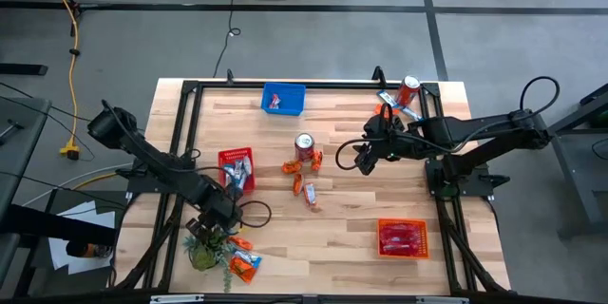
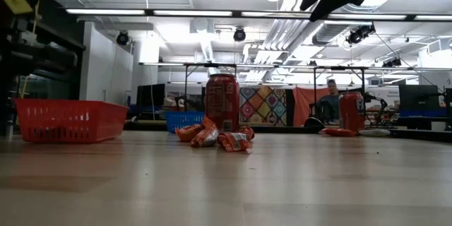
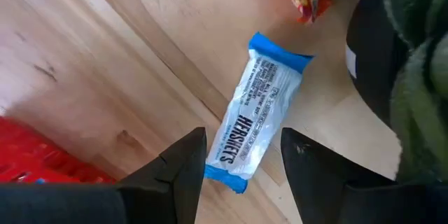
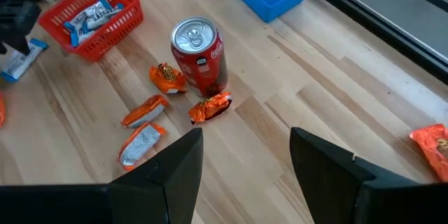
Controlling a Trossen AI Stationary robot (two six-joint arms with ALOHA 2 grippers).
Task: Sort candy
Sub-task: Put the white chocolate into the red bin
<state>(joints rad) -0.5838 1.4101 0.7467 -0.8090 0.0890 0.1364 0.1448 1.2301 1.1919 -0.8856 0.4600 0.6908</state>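
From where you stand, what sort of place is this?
Most likely a robotics lab or workshop. The wooden table carries a black metal frame with two arms mounted on it, cables trail over a bare grey floor, and the low view shows strip lights and more framed benches behind.

Both arms [image 1: 161, 163] are finished in matte black, with looped black cables run along the links; blunt, wedge-shaped black fingers [image 4: 183, 168] are fitted.

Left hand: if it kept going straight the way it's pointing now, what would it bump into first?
Most likely the blue-and-white wrapped candy bar lying flat on the wooden table. The left hand is open, its fingers either side of the bar's near end; how far above is unclear.
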